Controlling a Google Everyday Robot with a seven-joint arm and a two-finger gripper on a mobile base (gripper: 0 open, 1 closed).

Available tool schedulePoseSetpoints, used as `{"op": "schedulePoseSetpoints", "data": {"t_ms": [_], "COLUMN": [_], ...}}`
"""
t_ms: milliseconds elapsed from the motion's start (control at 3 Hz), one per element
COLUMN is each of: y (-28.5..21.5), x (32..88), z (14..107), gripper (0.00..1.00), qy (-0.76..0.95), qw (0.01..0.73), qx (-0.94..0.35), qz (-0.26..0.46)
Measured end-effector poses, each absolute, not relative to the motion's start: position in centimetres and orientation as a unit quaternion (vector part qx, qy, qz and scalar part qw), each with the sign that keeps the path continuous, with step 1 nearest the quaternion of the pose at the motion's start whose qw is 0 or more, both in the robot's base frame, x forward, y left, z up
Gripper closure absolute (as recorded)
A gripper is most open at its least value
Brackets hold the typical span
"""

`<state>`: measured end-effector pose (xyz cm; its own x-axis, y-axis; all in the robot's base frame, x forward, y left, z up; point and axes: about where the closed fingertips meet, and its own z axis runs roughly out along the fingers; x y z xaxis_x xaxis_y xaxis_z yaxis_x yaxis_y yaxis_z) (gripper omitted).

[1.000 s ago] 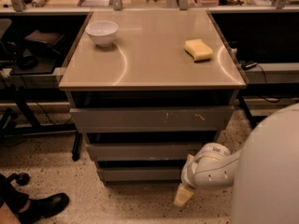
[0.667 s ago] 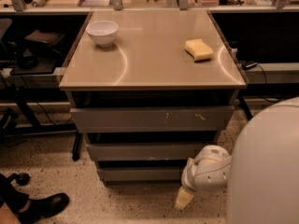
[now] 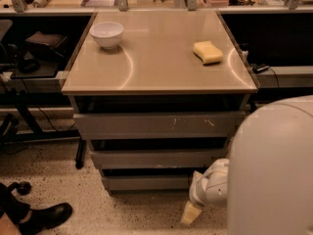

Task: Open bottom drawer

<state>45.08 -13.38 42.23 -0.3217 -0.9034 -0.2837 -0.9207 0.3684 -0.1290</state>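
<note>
The bottom drawer (image 3: 146, 182) is the lowest, shortest grey front of three stacked under the beige table top (image 3: 161, 58). It sits flush in the stack, its inside hidden. Above it are the middle plain drawer (image 3: 156, 158) and the wide top drawer (image 3: 156, 125) with pale scratch marks. My gripper (image 3: 191, 212) hangs from the white wrist (image 3: 211, 185) low at the right, just in front of and below the bottom drawer's right end, its pale tip pointing down at the floor.
A white bowl (image 3: 106, 34) and a yellow sponge (image 3: 208, 52) lie on the table top. My white arm body (image 3: 274, 170) fills the lower right. A person's black shoe (image 3: 44, 216) is on the speckled floor at lower left. Dark desks flank the table.
My white arm body has grown larger in the right of the view. The wrist and gripper have shifted slightly left and down. The drawers have not moved.
</note>
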Motion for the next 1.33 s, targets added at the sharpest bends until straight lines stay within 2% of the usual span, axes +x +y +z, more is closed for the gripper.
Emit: {"op": "schedulePoseSetpoints", "data": {"t_ms": [667,1000,1333], "y": [-12.3,-10.8,-10.7], "x": [45.9,45.0,45.6], "z": [33.1,31.9,31.5], "gripper": [0.00,0.00,0.00], "qy": [0.791,0.776,0.777], "qw": [0.218,0.230,0.234], "qx": [-0.557,-0.564,-0.562], "qz": [0.129,0.166,0.160]}}
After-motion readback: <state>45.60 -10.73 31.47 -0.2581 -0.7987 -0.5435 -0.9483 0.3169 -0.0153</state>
